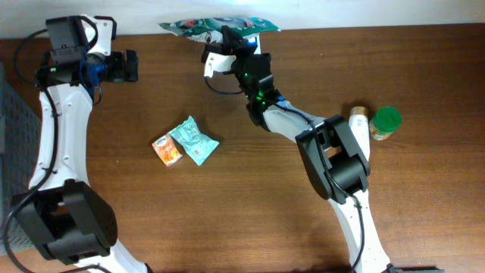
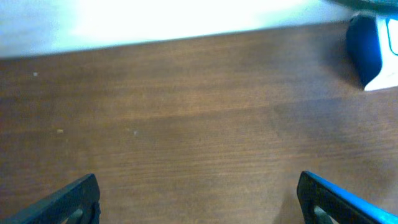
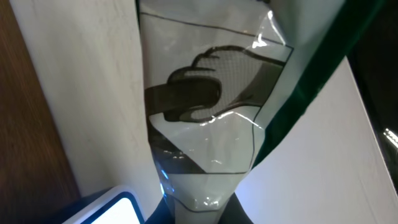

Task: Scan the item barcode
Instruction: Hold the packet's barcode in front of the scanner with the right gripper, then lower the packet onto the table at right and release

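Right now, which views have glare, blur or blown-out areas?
Overhead: evenly lit, teal packet crisp. Left wrist: top strip blown out white, table grain soft. Right wrist: green bag very close and filling the middle of the frame, bright glints on its clear film.

Can see right fingers from overhead, holding green bag (image 1: 220, 26). Loses bag past frame edges above those fingers in wrist view; can't read blurred print. Crops left fingers (image 2: 78, 199) at bottom edge. Can't identify blurry, cropped blue-white object (image 2: 372, 53) beyond them.
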